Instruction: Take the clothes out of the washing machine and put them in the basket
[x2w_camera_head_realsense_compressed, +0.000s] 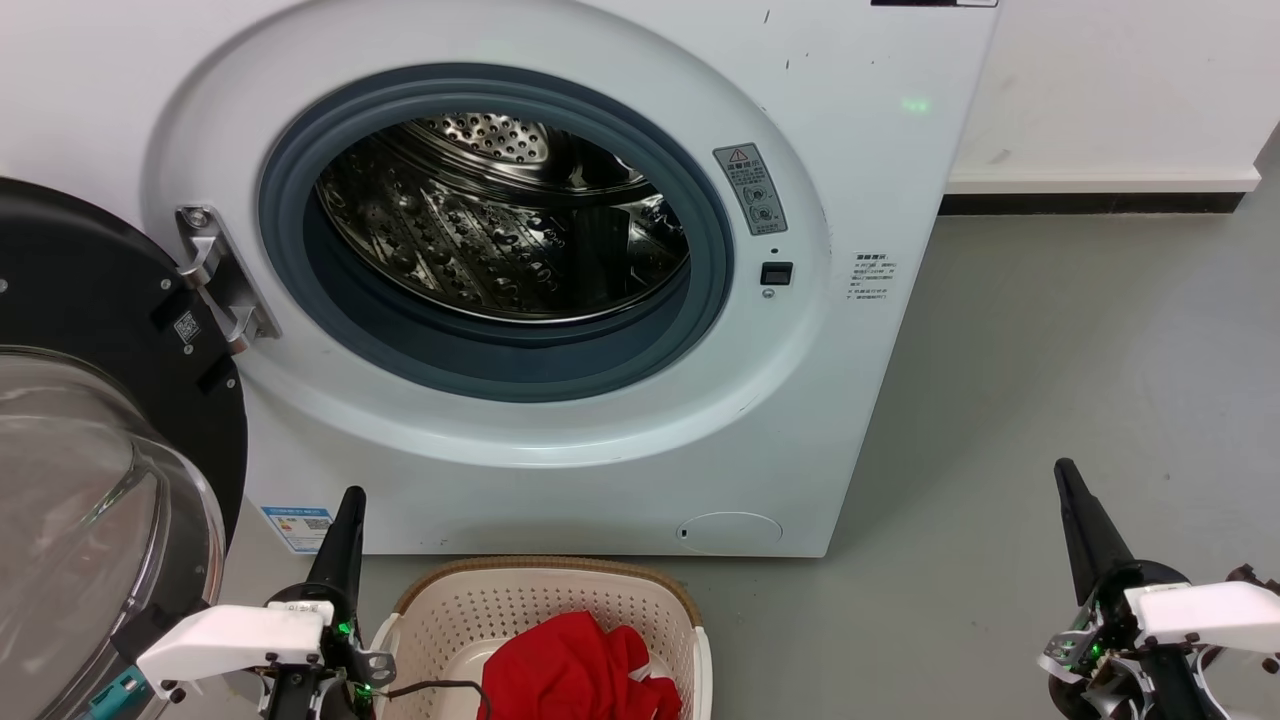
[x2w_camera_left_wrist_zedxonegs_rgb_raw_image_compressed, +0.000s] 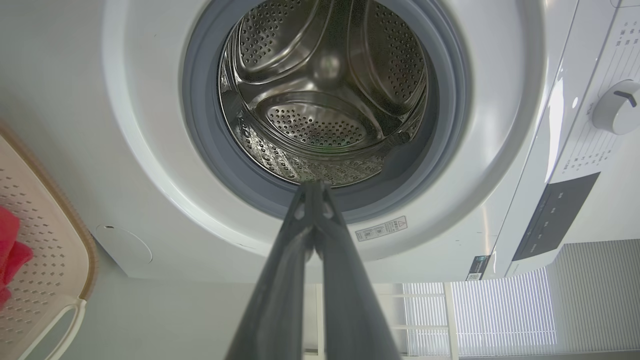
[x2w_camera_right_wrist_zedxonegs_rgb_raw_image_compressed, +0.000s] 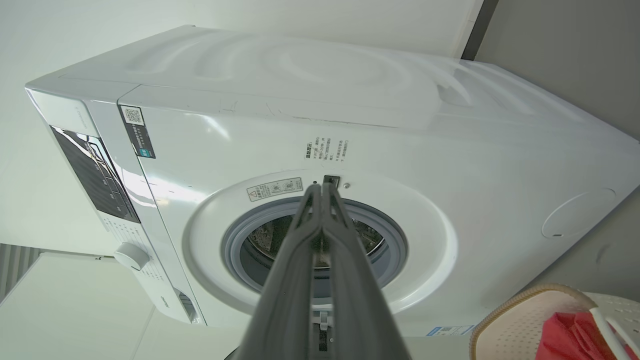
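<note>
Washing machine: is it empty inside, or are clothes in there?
Empty, as far as the views reach: the drum is bare shiny steel, and the red clothes lie in the basket.

Grey floor (x2w_camera_head_realsense_compressed: 1050, 350), smooth and matte. Standing directly on it: the white washing machine (x2w_camera_head_realsense_compressed: 600, 480), and the cream basket (x2w_camera_head_realsense_compressed: 545, 572) just in front of the machine's base.
</note>
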